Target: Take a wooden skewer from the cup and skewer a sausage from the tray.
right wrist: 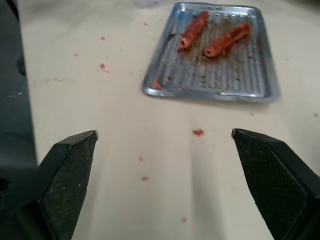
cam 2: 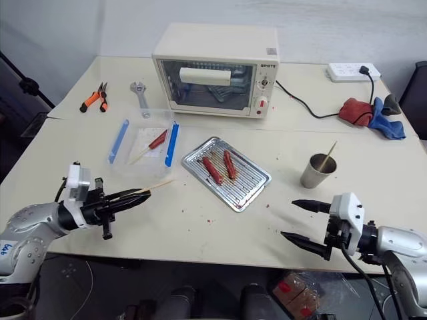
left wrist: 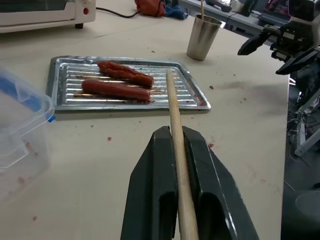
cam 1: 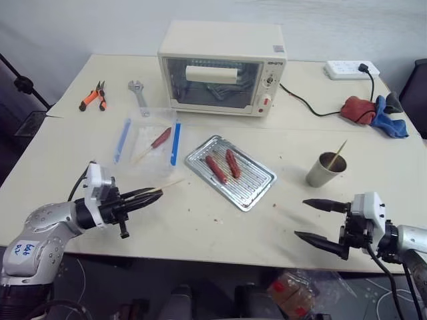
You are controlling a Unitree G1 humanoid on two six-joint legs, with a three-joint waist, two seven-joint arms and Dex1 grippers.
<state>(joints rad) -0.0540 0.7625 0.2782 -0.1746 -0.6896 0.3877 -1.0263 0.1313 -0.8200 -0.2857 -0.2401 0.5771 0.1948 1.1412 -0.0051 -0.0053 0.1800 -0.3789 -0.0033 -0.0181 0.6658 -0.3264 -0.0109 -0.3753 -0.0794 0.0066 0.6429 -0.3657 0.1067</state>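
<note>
Wooden skewer point(left wrist: 176, 130) sits pinched in the left gripper point(cam 1: 155, 193), aimed at a sausage point(cam 1: 216, 169), while the right gripper point(cam 1: 311, 221) hangs wide open.

The cream table point(cam 1: 200, 220) bears a toaster oven point(cam 1: 222, 67), tray point(cam 1: 260, 187), cup point(cam 1: 325, 170), clear box point(cam 1: 148, 143), pliers point(cam 1: 93, 97), wrench point(cam 1: 139, 95), power strip point(cam 1: 351, 69) and rags point(cam 1: 373, 111).

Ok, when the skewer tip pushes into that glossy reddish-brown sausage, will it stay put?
Probably not. The glossy reddish-brown sausage is round and lies loose on the ribbed silver tray, so it may roll. Its shiny skin looks slippery; the thin wooden skewer could glance off.
</note>
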